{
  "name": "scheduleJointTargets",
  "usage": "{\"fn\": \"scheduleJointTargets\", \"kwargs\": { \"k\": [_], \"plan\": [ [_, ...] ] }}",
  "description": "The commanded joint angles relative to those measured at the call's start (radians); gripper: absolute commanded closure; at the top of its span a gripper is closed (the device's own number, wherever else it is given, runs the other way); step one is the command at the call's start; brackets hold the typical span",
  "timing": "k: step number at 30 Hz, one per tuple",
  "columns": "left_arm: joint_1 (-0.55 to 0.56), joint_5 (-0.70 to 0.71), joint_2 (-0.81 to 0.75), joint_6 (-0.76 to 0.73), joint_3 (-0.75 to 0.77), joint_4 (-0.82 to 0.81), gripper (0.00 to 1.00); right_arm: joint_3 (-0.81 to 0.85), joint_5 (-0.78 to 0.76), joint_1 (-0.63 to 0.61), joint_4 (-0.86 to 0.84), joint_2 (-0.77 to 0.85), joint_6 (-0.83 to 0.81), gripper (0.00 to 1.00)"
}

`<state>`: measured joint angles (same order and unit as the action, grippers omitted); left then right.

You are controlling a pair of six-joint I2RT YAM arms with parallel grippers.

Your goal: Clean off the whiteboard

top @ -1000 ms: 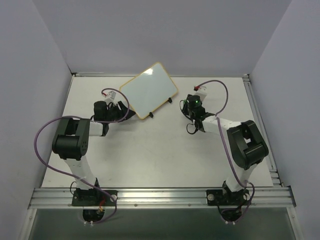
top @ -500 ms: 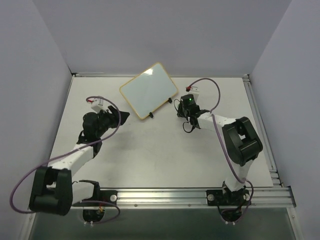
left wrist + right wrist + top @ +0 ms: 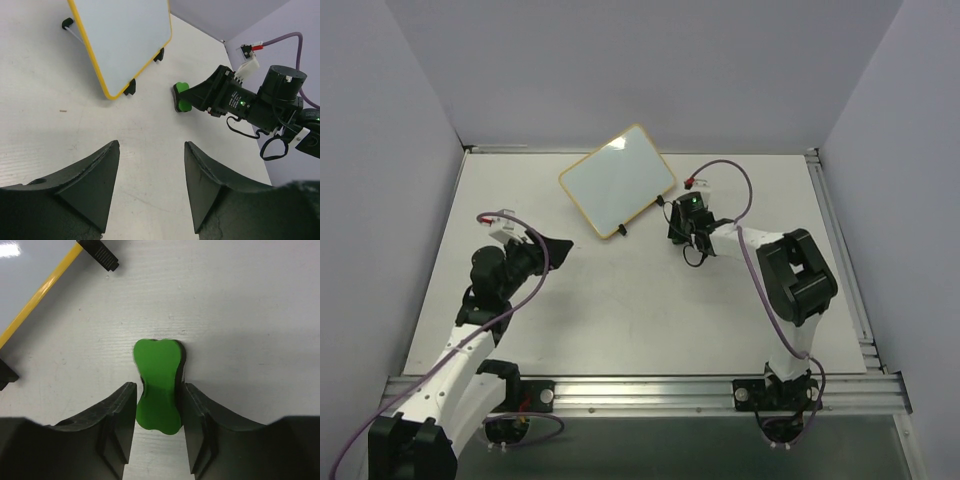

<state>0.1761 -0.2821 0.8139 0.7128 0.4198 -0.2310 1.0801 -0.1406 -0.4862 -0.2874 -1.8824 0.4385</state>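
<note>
The whiteboard (image 3: pixel 618 180) lies tilted at the back of the table, with a yellow frame, black feet and a clean white face. It also shows in the left wrist view (image 3: pixel 125 40) and at the top left of the right wrist view (image 3: pixel 20 270). My right gripper (image 3: pixel 678 225) is low at the board's right corner. Its jaws (image 3: pixel 159 385) are opening around the green eraser (image 3: pixel 157 370), which touches the table. The eraser also shows in the left wrist view (image 3: pixel 181 97). My left gripper (image 3: pixel 560 245) is open and empty, clear of the board to its lower left (image 3: pixel 152 145).
The white tabletop (image 3: pixel 620 310) is walled on three sides. A metal rail (image 3: pixel 640 388) runs along the near edge and another (image 3: pixel 840 250) along the right side. A purple cable (image 3: pixel 725 170) loops above the right wrist.
The left arm has drawn back from the board's left corner toward the near left. The right gripper has moved left, closer to the board's right corner.
</note>
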Motion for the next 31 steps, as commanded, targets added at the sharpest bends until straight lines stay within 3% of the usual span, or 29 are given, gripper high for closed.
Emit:
{"fn": "scheduleJointTargets", "kwargs": {
  "k": [1, 5, 6, 11, 12, 19, 27, 30, 31],
  "plan": [
    [0.002, -0.009, -0.033, 0.013, -0.001, 0.053, 0.37, -0.020, 0.013, -0.012, 0.008, 0.042, -0.014, 0.57],
    [0.002, -0.019, -0.048, 0.017, -0.004, 0.064, 0.37, -0.029, 0.009, -0.015, 0.017, 0.054, -0.014, 0.40],
    [0.002, -0.022, -0.054, 0.022, -0.003, 0.064, 0.37, -0.042, 0.003, -0.021, 0.014, 0.063, -0.014, 0.31],
    [0.002, -0.043, -0.074, 0.020, -0.009, 0.068, 0.35, -0.085, -0.016, -0.032, 0.005, 0.153, -0.026, 0.13],
    [0.002, -0.048, -0.078, 0.025, -0.013, 0.062, 0.34, -0.095, -0.010, -0.035, 0.001, 0.170, -0.029, 0.01],
    [-0.009, -0.129, -0.059, 0.100, -0.098, -0.106, 0.30, -0.261, 0.081, -0.046, -0.079, 0.301, -0.012, 0.00],
    [-0.024, -0.223, 0.039, 0.214, -0.211, -0.368, 0.25, -0.512, 0.053, -0.049, -0.163, 0.494, 0.068, 0.00],
    [-0.026, -0.270, 0.073, 0.250, -0.234, -0.487, 0.25, -0.638, 0.103, -0.046, -0.298, 0.578, 0.089, 0.00],
    [-0.026, -0.316, 0.079, 0.266, -0.243, -0.613, 0.25, -0.687, 0.149, -0.048, -0.438, 0.618, 0.092, 0.00]
  ]
}}
